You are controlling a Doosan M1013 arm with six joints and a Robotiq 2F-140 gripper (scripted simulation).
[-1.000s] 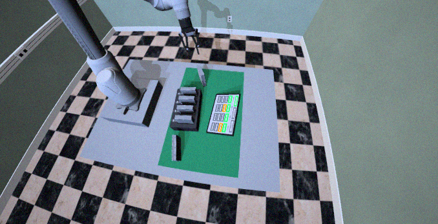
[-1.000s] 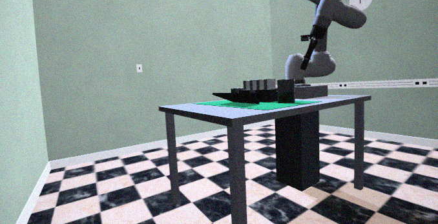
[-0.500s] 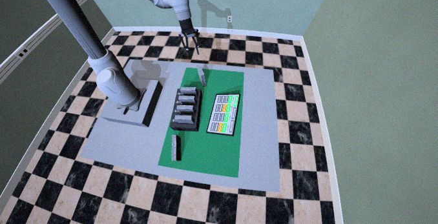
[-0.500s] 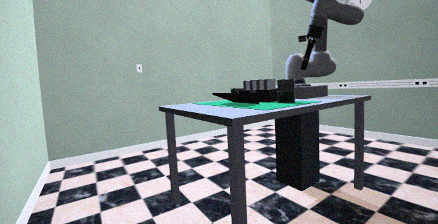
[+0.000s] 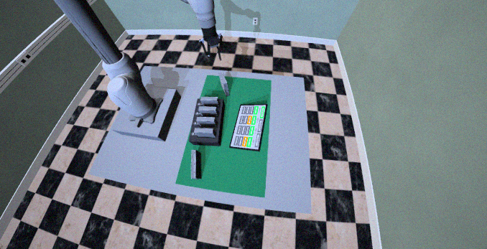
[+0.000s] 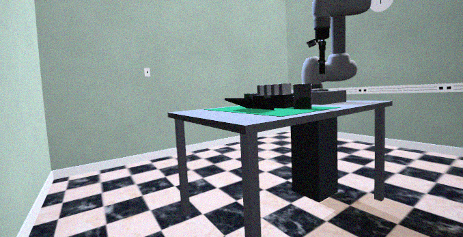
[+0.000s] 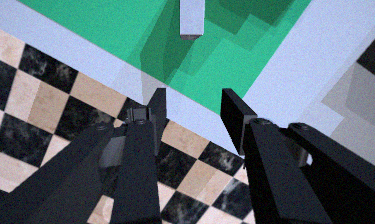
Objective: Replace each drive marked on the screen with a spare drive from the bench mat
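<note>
My gripper [image 5: 214, 58] [image 6: 321, 72] [image 7: 193, 102] is partly open and empty, high beyond the mat's far edge in the top view. One spare drive [image 5: 224, 85] [image 6: 302, 96] [image 7: 192, 17] stands upright at the mat's far end; it lies ahead of the fingertips in the wrist view. The other spare [image 5: 195, 164] stands at the near end. The dark dock [image 5: 220, 127] [image 6: 283, 102] between them holds several drives [image 5: 205, 120] [image 6: 273, 89] in a row. The screen [image 5: 248, 127] shows two orange cells, in the second and fourth rows, among green and grey ones.
The green mat [image 5: 233, 179] [image 6: 290, 113] [image 7: 109, 35] lies on the grey table [image 5: 287, 154] [image 6: 212, 119]. The arm's base block [image 5: 144, 133] [image 6: 329, 97] stands beside the dock, on the side away from the screen. The wrist view also shows the checkered floor [image 7: 49, 65] past the table edge.
</note>
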